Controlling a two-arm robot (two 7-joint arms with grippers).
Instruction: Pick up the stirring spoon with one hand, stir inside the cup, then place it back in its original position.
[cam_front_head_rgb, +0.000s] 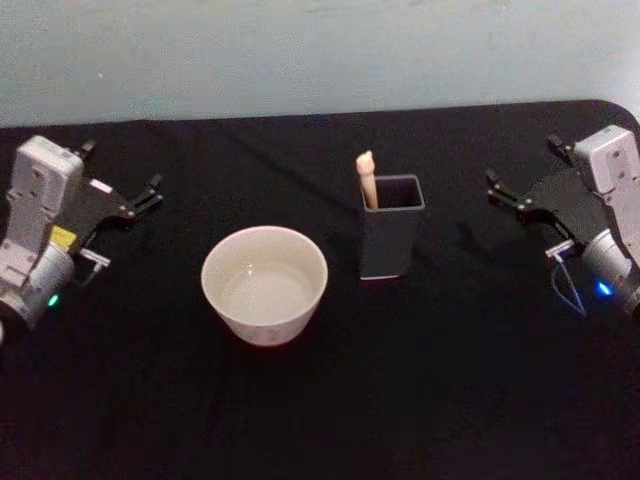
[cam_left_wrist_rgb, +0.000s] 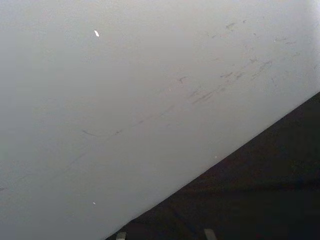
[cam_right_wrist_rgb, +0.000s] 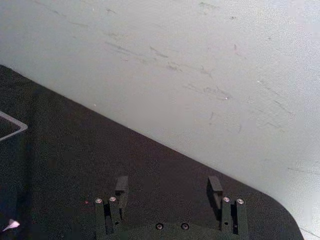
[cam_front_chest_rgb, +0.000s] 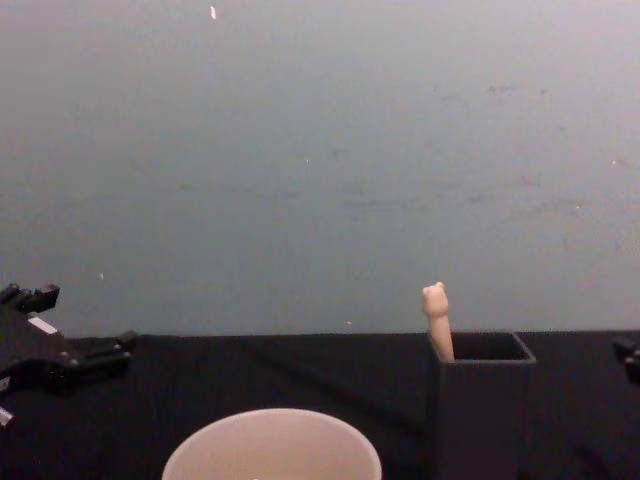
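The stirring spoon (cam_front_head_rgb: 367, 180) stands in the dark square holder (cam_front_head_rgb: 385, 250) right of centre, with just its beige knobbed handle (cam_front_chest_rgb: 436, 318) above the rim. Left of the holder sits the wide cream cup (cam_front_head_rgb: 262, 325), whose rim also appears low in the chest view (cam_front_chest_rgb: 272, 440). My left gripper (cam_front_head_rgb: 120, 170) rests open at the table's left side, well away from the cup. Far right of the holder, my right gripper (cam_front_head_rgb: 523, 168) also stands open, and nothing lies between its fingers (cam_right_wrist_rgb: 121, 187). The spoon's shaft and bowl are hidden inside the holder (cam_front_chest_rgb: 485, 410).
A black cloth (cam_front_head_rgb: 320, 420) covers the table, and a pale scuffed wall (cam_front_chest_rgb: 320, 150) rises behind it. The holder's rim (cam_right_wrist_rgb: 10, 125) shows at the edge of the right wrist view. Open cloth lies between each gripper and the two vessels.
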